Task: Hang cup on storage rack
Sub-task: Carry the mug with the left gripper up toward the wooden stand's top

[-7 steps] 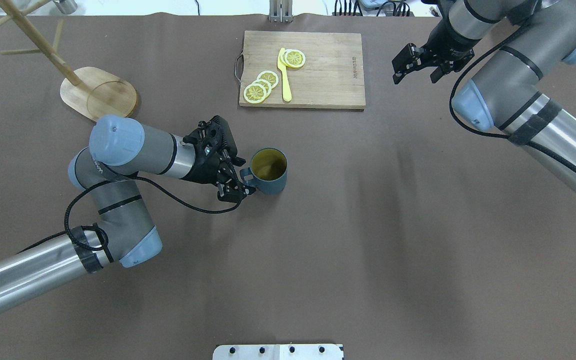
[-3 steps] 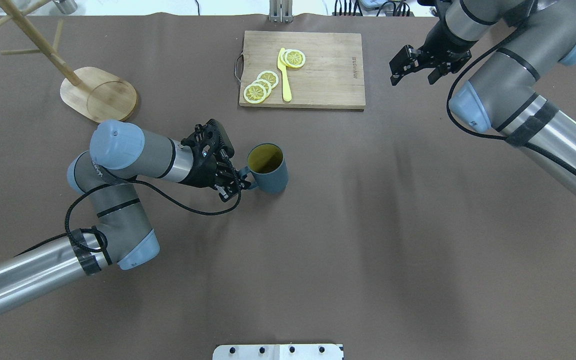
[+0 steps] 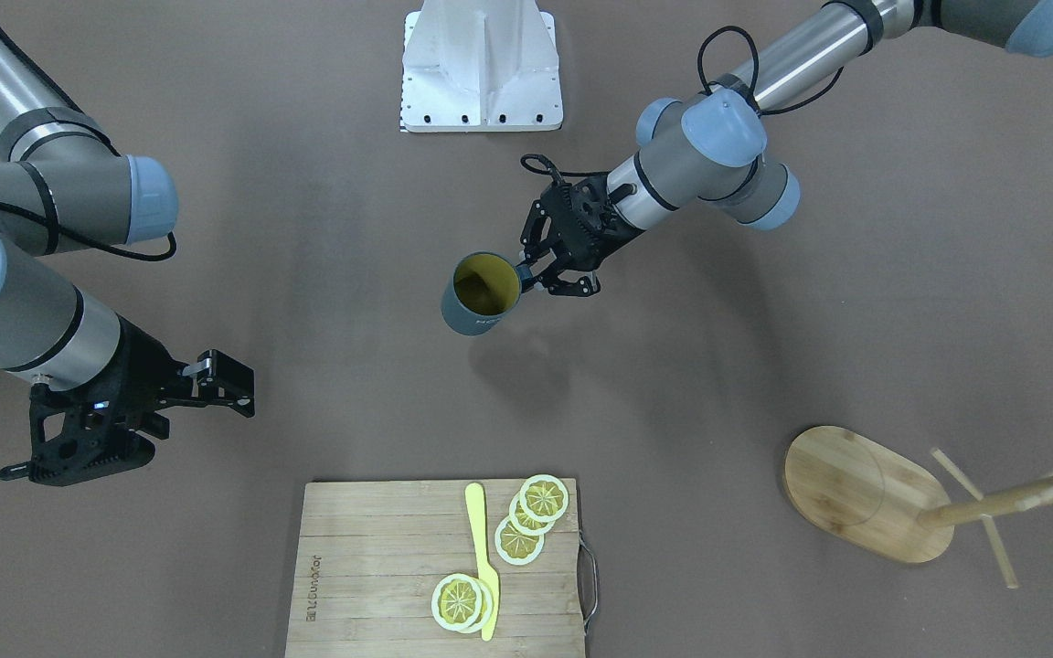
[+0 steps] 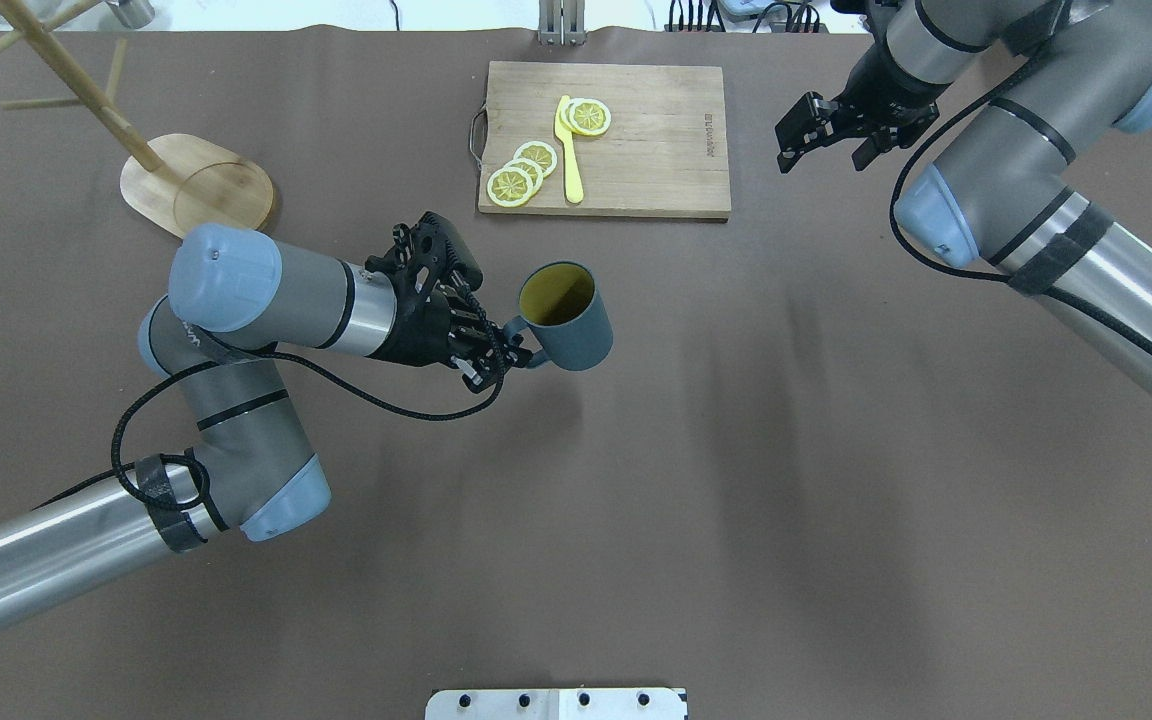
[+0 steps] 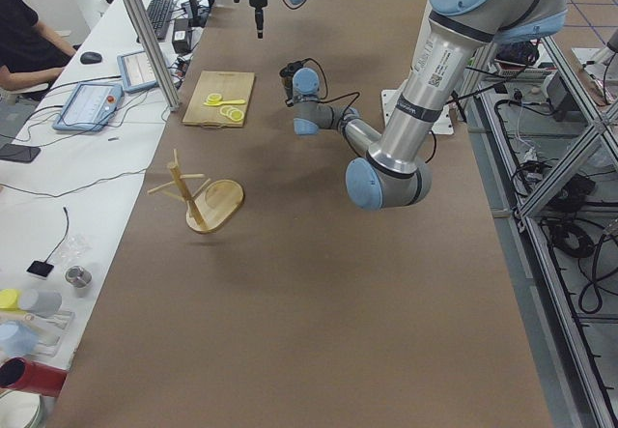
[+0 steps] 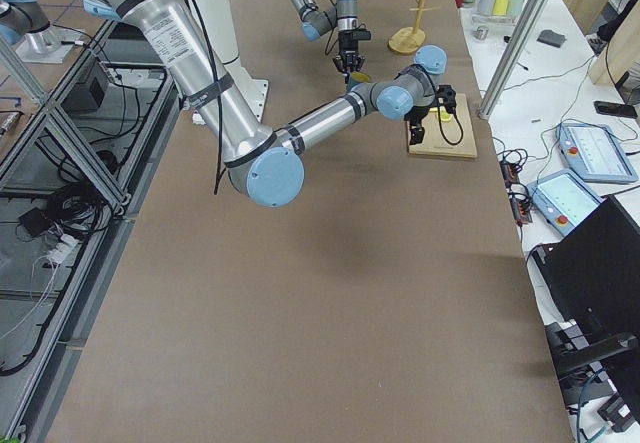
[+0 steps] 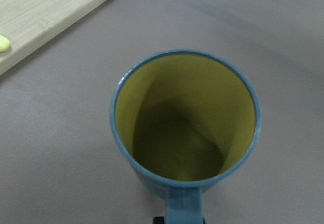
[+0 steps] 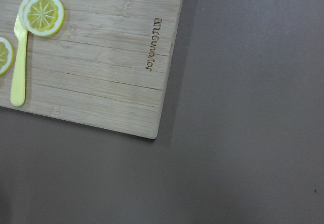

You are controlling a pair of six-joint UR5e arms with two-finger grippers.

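The teal-blue cup (image 4: 568,318), mustard-yellow inside, hangs upright above the table's middle and casts a shadow below. My left gripper (image 4: 513,351) is shut on its loop handle (image 3: 524,271), coming in from the cup's left in the overhead view. The left wrist view looks straight down into the cup (image 7: 185,118). The storage rack (image 4: 198,188), a bamboo mug tree with bare pegs, stands at the table's far left, well apart from the cup; the front-facing view shows its oval base (image 3: 856,493). My right gripper (image 4: 829,132) hovers open and empty at the far right.
A wooden cutting board (image 4: 606,140) with lemon slices (image 4: 521,172) and a yellow knife (image 4: 569,150) lies at the far centre; its corner shows in the right wrist view (image 8: 91,57). A white mounting plate (image 4: 556,703) sits at the near edge.
The left gripper has raised the cup off the table and carried it slightly right and farther away. The right gripper has stayed nearly still.
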